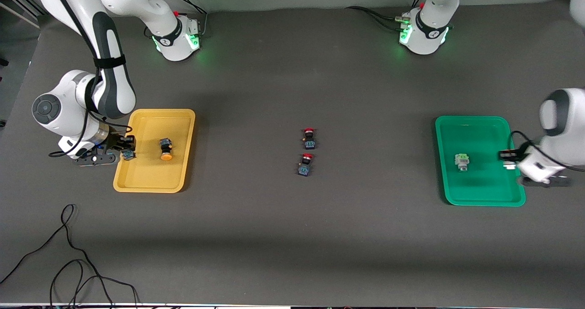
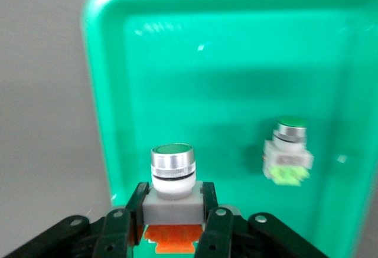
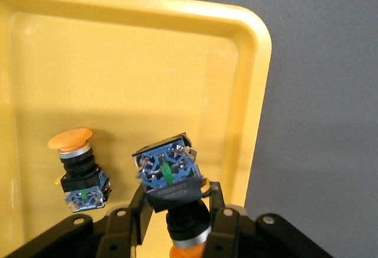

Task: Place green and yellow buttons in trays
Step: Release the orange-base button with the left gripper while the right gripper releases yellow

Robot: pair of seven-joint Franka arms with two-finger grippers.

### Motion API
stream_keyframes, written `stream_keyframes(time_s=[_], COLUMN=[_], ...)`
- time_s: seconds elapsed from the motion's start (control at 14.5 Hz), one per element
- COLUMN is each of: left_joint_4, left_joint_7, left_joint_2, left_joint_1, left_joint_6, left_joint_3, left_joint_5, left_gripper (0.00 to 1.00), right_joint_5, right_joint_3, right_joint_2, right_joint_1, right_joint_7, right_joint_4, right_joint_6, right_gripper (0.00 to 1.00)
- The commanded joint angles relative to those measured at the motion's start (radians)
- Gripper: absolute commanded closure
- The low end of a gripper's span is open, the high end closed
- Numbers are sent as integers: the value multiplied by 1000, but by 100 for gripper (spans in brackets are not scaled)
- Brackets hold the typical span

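My right gripper [image 1: 124, 148] is over the yellow tray [image 1: 146, 183] at its edge toward the right arm's end of the table, shut on a yellow-capped blue-black button [image 3: 172, 182]. A second yellow-capped button [image 1: 165, 149] lies in that tray and shows in the right wrist view [image 3: 78, 166]. My left gripper [image 1: 508, 159] is over the green tray [image 1: 480, 194] at its edge toward the left arm's end, shut on a white-bodied green-capped button [image 2: 173, 182]. Another white green-capped button [image 1: 462, 161] lies in the green tray and shows in the left wrist view [image 2: 287, 152].
Two red-capped blue-black switches [image 1: 309, 138] [image 1: 305, 164] lie at the table's middle, one nearer the camera. A black cable [image 1: 68, 258] loops on the table near the camera at the right arm's end.
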Motion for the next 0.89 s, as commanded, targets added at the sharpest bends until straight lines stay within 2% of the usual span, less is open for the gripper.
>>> stream_keyframes(time_s=[0.0,0.07,0.21,0.28,0.48,0.76,0.83], left_joint_4=[-75,-72,-51,-25,110,354,420], left_joint_7=[10,12,19,35,110,124,125], left_joint_2=[-6,4,21,23,12,-22,-29], left_joint_1=[27,24,27,24,18,20,20], left_joint_6=[83,85,71,50,-131,-472,-561], left_joint_3=[11,11,9,9,-2,-77,-104], left_joint_5=[29,29,37,37,17,-69,-89], left_gripper=[92,82,14,1,0,0,0], right_joint_5=[138,206,309,330,334,335,334], right_joint_3=[-8,-8,-2,6,15,21,26], right_joint_2=[50,81,135,150,165,173,175], right_joint_1=[5,5,12,11,3,3,3], right_joint_7=[-134,-192,-260,-271,-271,-277,-277], right_joint_4=[-4,-2,1,4,7,7,9], right_joint_6=[22,25,25,27,51,62,62], right_gripper=[100,100,100,100,100,100,89])
